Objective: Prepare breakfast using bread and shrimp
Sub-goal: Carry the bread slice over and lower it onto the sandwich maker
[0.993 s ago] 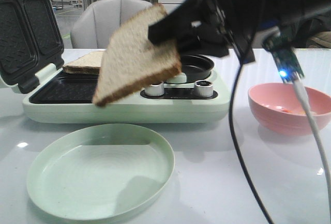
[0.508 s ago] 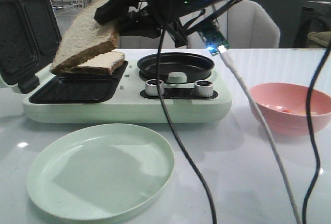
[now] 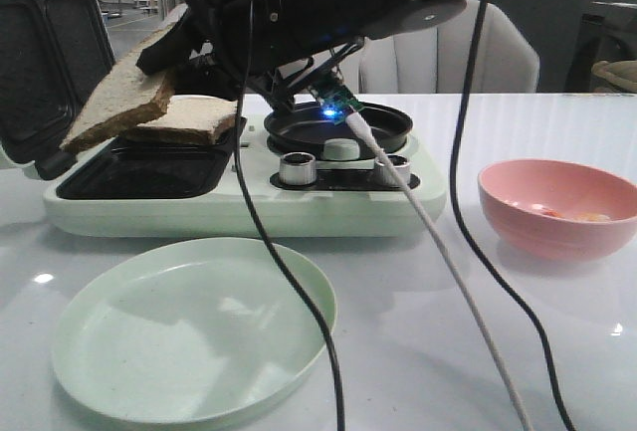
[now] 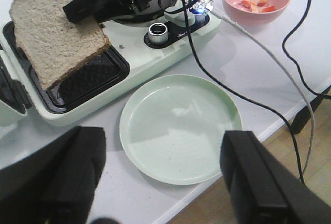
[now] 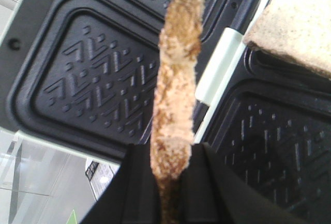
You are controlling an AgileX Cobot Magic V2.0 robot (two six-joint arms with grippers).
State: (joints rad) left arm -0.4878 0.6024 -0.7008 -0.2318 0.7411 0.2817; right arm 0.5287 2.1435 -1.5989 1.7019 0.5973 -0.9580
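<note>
My right gripper (image 3: 189,33) is shut on one bread slice (image 3: 117,103), holding it tilted, low end to the left, over the left tray of the sandwich maker (image 3: 249,214). In the right wrist view that slice (image 5: 176,79) shows edge-on between the shut gripper (image 5: 173,167) fingers. The second bread slice (image 3: 189,120) lies flat at the back of that tray, just under the held one. Orange-pink shrimp pieces (image 4: 257,3) lie in the pink bowl (image 3: 557,237) at the right. My left gripper (image 4: 160,182) hangs open and empty above the table's front edge.
A pale green plate (image 3: 199,245) sits in front of the sandwich maker. The maker's lid (image 3: 50,53) stands open at the left; its round pan (image 3: 338,130) and two silver knobs (image 3: 297,167) are on the right half. A black cable hangs across the plate.
My right arm has swung left with the bread slice, from in front of the knobs to over the left tray, and lowered it toward the slice lying there.
</note>
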